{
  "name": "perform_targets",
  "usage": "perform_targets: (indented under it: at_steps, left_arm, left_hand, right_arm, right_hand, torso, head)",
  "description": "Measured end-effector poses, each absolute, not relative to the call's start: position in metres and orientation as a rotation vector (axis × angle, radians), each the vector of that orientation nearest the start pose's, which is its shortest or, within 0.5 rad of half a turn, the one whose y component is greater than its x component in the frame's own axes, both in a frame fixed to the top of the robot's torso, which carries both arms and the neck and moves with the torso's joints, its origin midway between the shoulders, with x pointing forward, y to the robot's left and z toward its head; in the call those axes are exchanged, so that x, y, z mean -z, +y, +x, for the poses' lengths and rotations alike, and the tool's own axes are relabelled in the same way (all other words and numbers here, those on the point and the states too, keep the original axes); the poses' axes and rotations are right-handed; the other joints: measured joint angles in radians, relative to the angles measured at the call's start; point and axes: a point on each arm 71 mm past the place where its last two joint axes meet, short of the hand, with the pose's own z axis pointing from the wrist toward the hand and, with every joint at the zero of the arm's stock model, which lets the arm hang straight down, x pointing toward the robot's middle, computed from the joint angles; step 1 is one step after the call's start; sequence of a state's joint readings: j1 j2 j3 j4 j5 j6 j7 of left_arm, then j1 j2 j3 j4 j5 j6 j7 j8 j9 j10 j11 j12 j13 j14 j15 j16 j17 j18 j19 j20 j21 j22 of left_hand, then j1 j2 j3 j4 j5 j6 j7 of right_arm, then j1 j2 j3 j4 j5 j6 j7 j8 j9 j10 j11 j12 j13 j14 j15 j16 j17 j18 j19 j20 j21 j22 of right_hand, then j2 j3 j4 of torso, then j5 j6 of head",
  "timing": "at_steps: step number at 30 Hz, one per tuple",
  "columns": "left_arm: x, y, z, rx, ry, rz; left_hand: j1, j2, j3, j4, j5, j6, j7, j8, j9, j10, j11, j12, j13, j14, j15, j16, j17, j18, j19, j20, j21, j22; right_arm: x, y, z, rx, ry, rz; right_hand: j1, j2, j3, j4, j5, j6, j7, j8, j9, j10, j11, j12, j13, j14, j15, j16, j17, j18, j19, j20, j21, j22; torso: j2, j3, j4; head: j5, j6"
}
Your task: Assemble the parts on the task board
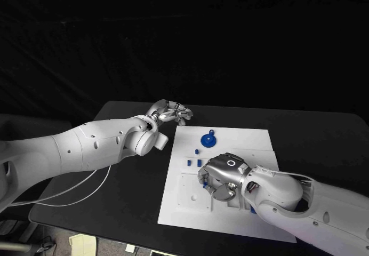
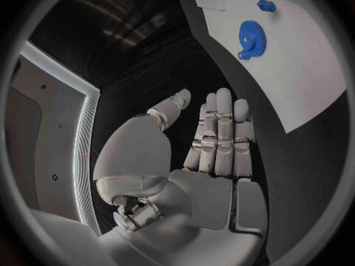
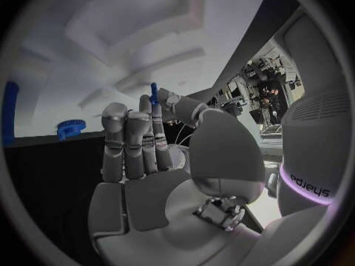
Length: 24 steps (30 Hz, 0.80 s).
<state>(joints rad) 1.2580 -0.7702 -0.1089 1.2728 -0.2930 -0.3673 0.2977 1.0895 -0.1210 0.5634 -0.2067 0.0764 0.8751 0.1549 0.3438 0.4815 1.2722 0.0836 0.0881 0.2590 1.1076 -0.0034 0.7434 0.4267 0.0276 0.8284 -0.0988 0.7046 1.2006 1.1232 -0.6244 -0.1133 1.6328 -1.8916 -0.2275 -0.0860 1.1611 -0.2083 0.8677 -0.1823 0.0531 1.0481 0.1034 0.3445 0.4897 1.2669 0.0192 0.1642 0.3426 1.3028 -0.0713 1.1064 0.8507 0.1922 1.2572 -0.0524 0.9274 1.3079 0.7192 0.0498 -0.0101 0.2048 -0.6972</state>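
From the head view we see the white task board (image 1: 231, 213) mid-table, a blue gear (image 1: 208, 140) near its far edge and small blue parts (image 1: 189, 161) on its left side. The left hand (image 1: 172, 112) hovers over the table just off the board's far left corner; the right hand (image 1: 223, 178) sits above the board's middle.

At the left wrist, we find the left hand (image 2: 210, 142) released, fingers partly curled (holding nothing), with the gear (image 2: 249, 38) beyond.

At the right wrist, the right hand (image 3: 141, 142) pinches a thin blue pin (image 3: 154, 93) between thumb and fingertip.
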Motion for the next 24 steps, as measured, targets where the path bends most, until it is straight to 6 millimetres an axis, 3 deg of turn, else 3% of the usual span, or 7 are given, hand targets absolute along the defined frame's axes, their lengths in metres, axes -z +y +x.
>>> perform_targets:
  at_steps: [2,7,24]
  left_arm:
    - [0.187,0.2506,0.5352,1.181,1.481,-0.855]
    - [0.1871,0.2506,0.5352,1.181,1.482,-0.856]
    - [0.1872,0.2507,0.5352,1.18,1.483,-0.858]
  left_hand:
    - [0.0,0.0,0.0,0.0,0.0,0.0,0.0,0.0,-0.001,0.0,0.0,0.0,0.0,0.0,0.0,0.0,0.0,-0.004,0.001,-0.001,0.0,0.0]
    - [0.0,0.0,0.0,0.0,0.0,0.0,0.0,0.0,-0.001,0.0,0.0,0.0,0.0,0.0,0.0,0.0,0.001,0.01,0.001,-0.001,0.0,0.0]
    - [0.0,0.0,0.0,0.0,0.0,0.0,0.0,0.0,-0.001,0.0,0.0,0.0,0.0,0.004,0.004,0.0,0.003,0.01,0.001,-0.001,0.0,0.001]
  right_arm:
    - [0.2261,-0.0549,0.4052,-0.79,1.569,-0.781]
    - [0.2268,-0.0563,0.4058,-0.783,1.572,-0.783]
    - [0.2321,-0.0504,0.4041,-0.764,1.575,-0.82]
  right_hand:
    - [0.0,0.0,0.0,0.0,0.0,0.0,0.0,0.0,0.0,0.0,0.0,0.0,0.0,0.0,0.0,0.0,0.0,0.0,0.0,0.0,0.0,0.0]
    - [0.0,0.0,0.0,0.0,0.0,0.0,0.0,0.0,0.0,0.0,0.0,-0.002,0.0,0.0,0.0,0.0,0.0,0.0,0.0,0.0,0.0,0.0]
    - [0.0,0.0,0.0,0.0,0.0,0.0,0.0,0.003,0.0,0.0,0.0,-0.002,0.002,-0.002,-0.002,-0.001,-0.001,0.0,-0.002,-0.002,0.0,0.0]
  torso:
    - [0.0,0.0,0.0]
    - [0.0,-0.0002,0.0]
    - [0.0,-0.0003,0.0]
  head:
    - [0.0,-0.001]
    - [0.002,-0.002]
    - [0.0,-0.006]
